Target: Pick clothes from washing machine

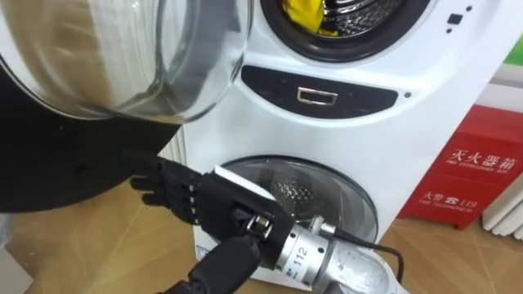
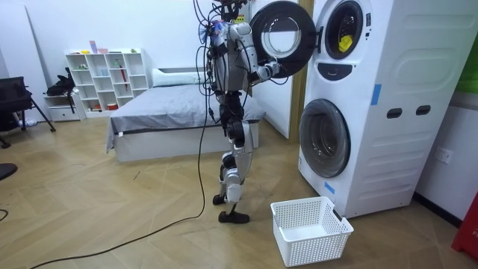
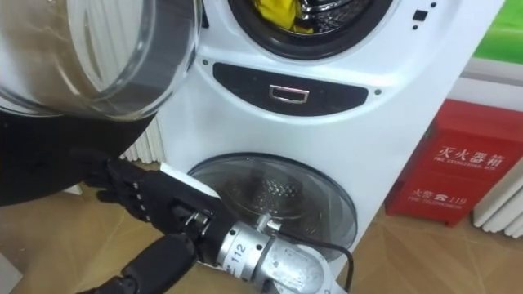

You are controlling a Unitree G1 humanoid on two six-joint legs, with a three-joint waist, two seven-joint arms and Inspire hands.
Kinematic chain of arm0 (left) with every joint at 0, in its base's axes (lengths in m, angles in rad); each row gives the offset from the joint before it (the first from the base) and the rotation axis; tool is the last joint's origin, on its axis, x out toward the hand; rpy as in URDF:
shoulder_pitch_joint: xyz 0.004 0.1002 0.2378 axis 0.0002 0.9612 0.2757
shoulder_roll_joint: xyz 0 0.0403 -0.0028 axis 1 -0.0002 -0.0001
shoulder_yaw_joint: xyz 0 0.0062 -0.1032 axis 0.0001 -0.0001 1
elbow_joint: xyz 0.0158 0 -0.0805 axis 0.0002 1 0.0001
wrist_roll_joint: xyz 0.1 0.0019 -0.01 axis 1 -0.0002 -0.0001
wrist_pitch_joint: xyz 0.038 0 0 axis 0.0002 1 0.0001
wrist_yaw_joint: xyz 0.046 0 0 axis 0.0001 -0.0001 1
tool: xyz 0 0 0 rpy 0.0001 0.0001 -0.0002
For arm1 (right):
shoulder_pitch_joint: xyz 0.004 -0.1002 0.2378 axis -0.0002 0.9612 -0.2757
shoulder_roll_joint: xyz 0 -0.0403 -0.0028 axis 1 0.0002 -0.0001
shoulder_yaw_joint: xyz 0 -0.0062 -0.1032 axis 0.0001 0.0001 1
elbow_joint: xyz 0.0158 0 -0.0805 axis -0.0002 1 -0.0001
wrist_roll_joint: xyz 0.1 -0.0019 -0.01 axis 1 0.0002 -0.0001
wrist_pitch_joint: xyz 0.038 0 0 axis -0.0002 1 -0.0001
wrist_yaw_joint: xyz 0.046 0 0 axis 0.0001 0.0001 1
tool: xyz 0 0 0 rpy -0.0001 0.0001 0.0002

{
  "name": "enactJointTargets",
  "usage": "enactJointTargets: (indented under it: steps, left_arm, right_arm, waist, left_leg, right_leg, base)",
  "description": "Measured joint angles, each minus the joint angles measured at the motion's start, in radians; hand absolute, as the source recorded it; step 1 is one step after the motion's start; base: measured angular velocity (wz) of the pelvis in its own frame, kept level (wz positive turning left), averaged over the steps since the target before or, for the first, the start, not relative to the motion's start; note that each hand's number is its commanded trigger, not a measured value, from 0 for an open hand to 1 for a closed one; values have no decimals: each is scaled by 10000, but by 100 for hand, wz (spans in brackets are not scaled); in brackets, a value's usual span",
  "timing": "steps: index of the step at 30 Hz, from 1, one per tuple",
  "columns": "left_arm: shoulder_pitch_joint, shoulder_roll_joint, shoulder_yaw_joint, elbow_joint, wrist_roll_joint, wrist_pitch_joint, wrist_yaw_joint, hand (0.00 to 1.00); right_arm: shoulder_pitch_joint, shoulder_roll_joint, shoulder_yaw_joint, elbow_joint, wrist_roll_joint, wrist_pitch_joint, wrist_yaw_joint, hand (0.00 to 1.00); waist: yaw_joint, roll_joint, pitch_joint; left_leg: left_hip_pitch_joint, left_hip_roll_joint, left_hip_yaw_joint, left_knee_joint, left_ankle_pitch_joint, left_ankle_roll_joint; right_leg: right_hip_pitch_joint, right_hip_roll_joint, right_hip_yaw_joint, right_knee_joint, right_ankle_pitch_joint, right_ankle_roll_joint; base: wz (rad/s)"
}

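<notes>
A yellow cloth (image 1: 306, 15) lies in the drum of the upper washing machine (image 2: 351, 45), at the top of the eye views. Its round glass door (image 1: 122, 57) stands swung open to my left. My right hand (image 1: 192, 196) reaches in from the lower right and sits just under the door's lower rim, fingers stretched leftward and holding nothing. The room view shows me standing upright left of the stacked machines, with that hand (image 2: 272, 71) at the door's edge.
The lower machine's door (image 1: 319, 196) is closed. A white laundry basket (image 2: 310, 228) sits on the floor before the machines. A red box (image 1: 478, 175) and a white radiator (image 1: 507, 212) stand to the right. A bed (image 2: 172, 108) is behind me.
</notes>
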Motion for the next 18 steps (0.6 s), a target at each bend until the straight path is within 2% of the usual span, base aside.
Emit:
enactJointTargets:
  steps: [2, 7, 10, 12, 15, 18]
  left_arm:
    - [11, -49, -1, 0, -1, 52, 1, 0]
    - [67, -153, 27, -4, 6, 147, -15, 0]
    - [59, -181, 24, -52, 0, 143, -32, 0]
    - [54, -189, 41, -121, -1, 137, -34, 0]
    - [127, -208, 147, -120, -12, 35, -36, 0]
    - [326, -223, 238, -121, 0, -125, -1, 0]
  right_arm:
    - [0, -93, -7, 19, 1, 154, -267, 0]
    - [55, -197, -41, 22, -8, 147, -519, 0]
    - [415, -345, -71, 70, -219, 125, -793, 0]
    - [705, -498, -149, 182, -513, 133, -936, 0]
    - [1318, -579, -768, 192, -886, 137, -1197, 0]
    - [1622, -666, -1384, 190, -1006, 131, -1637, 0]
  waist:
    - [-27, 47, 21]
    - [-203, 182, 16]
    - [-306, 277, -25]
    - [-455, 295, -95]
    - [-696, 376, -136]
    - [-1047, 392, -130]
  left_leg:
    - [-29, -7, -101, -11, -2, 1]
    - [-39, -7, -158, -15, -4, -1]
    - [-41, -8, -129, -32, -4, -1]
    - [-27, -9, -112, -26, -3, 0]
    - [25, -6, -101, -11, 0, 6]
    - [99, -7, -66, -20, 2, 8]
  right_leg:
    - [-9, -3, -12, 1, 0, 0]
    - [5, 0, -26, 7, 2, 2]
    - [-13, -1, -29, 6, 2, 2]
    - [-24, -9, -28, 6, 2, 3]
    - [43, -23, -14, 8, 3, 4]
    - [45, -18, 39, 12, 3, 5]
  base:
    - [6]
    - [4]
    - [0]
    - [2]
    - [-2]
    - [-7]
